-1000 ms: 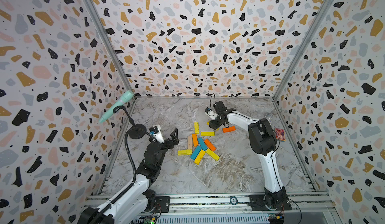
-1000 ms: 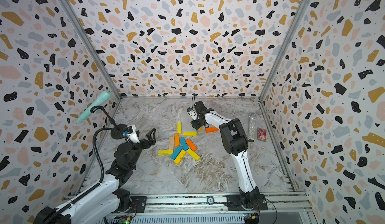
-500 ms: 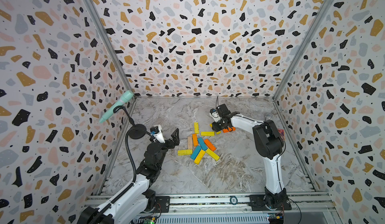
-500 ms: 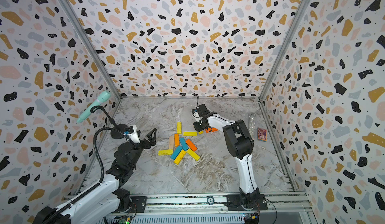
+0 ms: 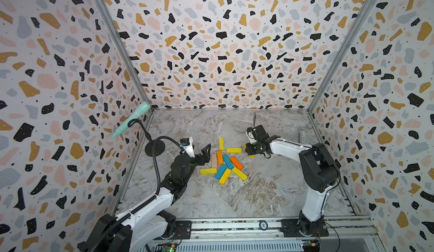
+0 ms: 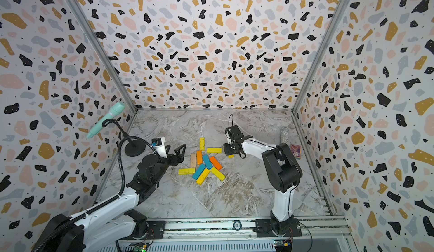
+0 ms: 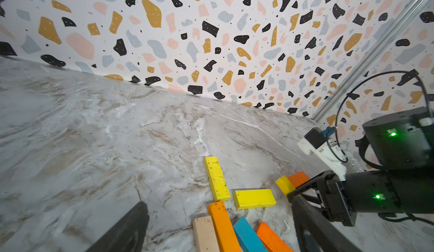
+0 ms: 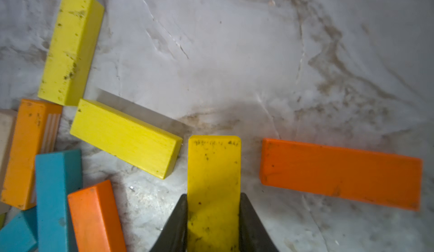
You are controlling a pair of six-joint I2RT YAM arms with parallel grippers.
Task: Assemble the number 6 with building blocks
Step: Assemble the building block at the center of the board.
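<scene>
The building blocks point(image 5: 225, 162) lie in a loose cluster mid-table in both top views: yellow, orange, teal and one pale plank. The number 6 is not in view. My right gripper point(image 8: 213, 195) is shut on a yellow block point(image 8: 213, 168), flat sides against both fingers, just beside a yellow plank point(image 8: 126, 140) and an orange plank point(image 8: 340, 173). In a top view the right gripper point(image 5: 250, 151) hangs right of the cluster, and the orange plank is hidden under it. My left gripper point(image 7: 218, 202) stands open and empty at the cluster's left edge point(image 5: 201, 150).
A teal microphone point(image 5: 131, 119) on a gooseneck stand with a round black base point(image 5: 154, 148) stands at the left wall. A glitter tube point(image 5: 303, 134) and a red patterned box point(image 6: 295, 150) sit by the right wall. Patterned walls close in three sides.
My right gripper has moved toward the front, over the orange plank, and its jaws have stayed shut on the yellow block. My left gripper has shifted right, closer to the cluster.
</scene>
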